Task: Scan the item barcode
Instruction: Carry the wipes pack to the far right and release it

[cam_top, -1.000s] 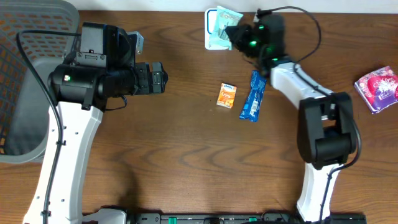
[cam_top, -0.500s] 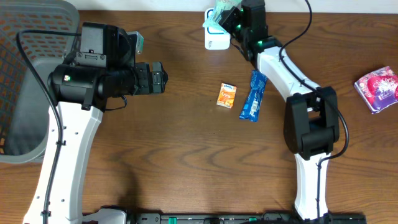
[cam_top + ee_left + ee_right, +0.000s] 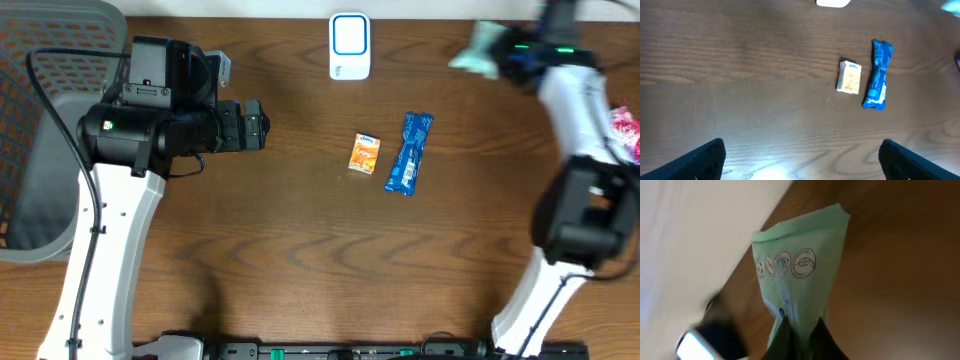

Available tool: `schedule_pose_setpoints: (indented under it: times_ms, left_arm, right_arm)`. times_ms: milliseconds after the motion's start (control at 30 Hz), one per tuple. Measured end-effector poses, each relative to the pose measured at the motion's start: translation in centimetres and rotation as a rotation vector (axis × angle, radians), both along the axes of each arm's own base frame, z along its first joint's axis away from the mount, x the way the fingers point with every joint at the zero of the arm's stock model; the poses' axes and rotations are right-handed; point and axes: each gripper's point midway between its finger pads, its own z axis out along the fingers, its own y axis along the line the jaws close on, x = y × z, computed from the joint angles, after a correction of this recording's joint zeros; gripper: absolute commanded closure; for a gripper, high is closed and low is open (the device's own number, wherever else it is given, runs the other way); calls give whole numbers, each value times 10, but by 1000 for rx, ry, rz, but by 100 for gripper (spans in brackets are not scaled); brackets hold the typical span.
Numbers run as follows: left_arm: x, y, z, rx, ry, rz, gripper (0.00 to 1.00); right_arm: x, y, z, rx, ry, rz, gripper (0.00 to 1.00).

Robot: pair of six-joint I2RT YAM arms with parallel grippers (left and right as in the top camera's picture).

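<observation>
Green packet point(image 3: 800, 280) is pinched in the right gripper point(image 3: 801, 342), whose fingers are closed on its lower end; the white scanner point(image 3: 349, 45) lies well apart from that gripper; the left gripper point(image 3: 802, 160) gapes wide, holding nothing; an orange box point(image 3: 849, 76) and blue wrapper point(image 3: 878, 75) lie ahead of it.

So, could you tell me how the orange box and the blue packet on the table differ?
The box is orange and squat; the packet is blue and long. The box is clearly the shorter of the two. Both lie flat on the table, side by side without touching.
</observation>
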Motion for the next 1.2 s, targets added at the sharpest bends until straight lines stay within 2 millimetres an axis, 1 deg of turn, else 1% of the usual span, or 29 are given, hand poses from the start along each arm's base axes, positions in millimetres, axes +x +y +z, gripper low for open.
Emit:
schedule_pose_setpoints:
  times_ms: [33, 100, 133, 167, 200, 233, 267, 300, 333, 433, 467, 533, 633, 700, 733, 767, 800, 900, 1033, 1067, 1100, 1133, 1167, 1200]
  left_arm:
    - [0, 0, 0, 0, 0, 0, 2]
    - [0, 0, 0, 0, -1, 0, 2]
    - [0, 0, 0, 0, -1, 0, 2]
    - [0, 0, 0, 0, -1, 0, 2]
    - [0, 0, 0, 0, 0, 0, 2]
    - [0, 0, 0, 0, -1, 0, 2]
    - [0, 0, 0, 0, -1, 0, 2]
    - [0, 0, 0, 0, 0, 0, 2]
    - [0, 0, 0, 0, -1, 0, 2]
    - [0, 0, 0, 0, -1, 0, 2]
    - [0, 0, 0, 0, -1, 0, 2]
    - [0, 0, 0, 0, -1, 0, 2]
    - [0, 0, 0, 0, 0, 0, 2]
    - [0, 0, 0, 0, -1, 0, 2]
    - [0, 0, 0, 0, 0, 0, 2]
    - [0, 0, 0, 0, -1, 0, 2]
    - [0, 0, 0, 0, -1, 0, 2]
    - [0, 0, 0, 0, -1, 0, 2]
    - [0, 0, 0, 0, -1, 0, 2]
    - [0, 0, 0, 0, 0, 0, 2]
    - [0, 0, 0, 0, -1, 0, 2]
    - [0, 0, 0, 0, 0, 0, 2]
    - [0, 0, 0, 0, -1, 0, 2]
    - [0, 0, 0, 0, 0, 0, 2]
  right_arm:
    - [-15, -41, 8, -23, 15, -61, 99]
    - [-44, -96, 11, -49, 66, -136, 99]
    - [-62, -125, 7, -66, 100, -169, 99]
    - [-76, -146, 3, -81, 130, -188, 99]
    - [-84, -156, 0, -91, 145, -192, 99]
    - [-88, -162, -2, -98, 154, -191, 99]
    - [-98, -171, -5, -118, 174, -177, 99]
    - [-103, -176, -7, -139, 186, -151, 99]
    - [-105, -176, -10, -155, 197, -124, 99]
    - [-106, -168, -28, -187, 233, -11, 99]
    - [-104, -164, -41, -187, 243, 42, 99]
    - [-101, -160, -57, -180, 253, 91, 99]
    - [-95, -160, -78, -176, 254, 128, 99]
    - [-93, -160, -85, -176, 254, 136, 98]
    - [-89, -163, -87, -186, 241, 136, 96]
    - [-87, -164, -89, -191, 237, 135, 93]
    - [-87, -167, -95, -198, 248, 126, 87]
    - [-92, -177, -104, -226, 294, 81, 76]
    - [-102, -186, -107, -264, 354, 44, 73]
    - [-105, -186, -106, -264, 369, 42, 66]
    - [-106, -188, -102, -268, 381, 35, 54]
    - [-105, -190, -94, -275, 379, 29, 47]
    - [-103, -191, -90, -278, 375, 21, 44]
    - [-103, -190, -81, -279, 379, 28, 41]
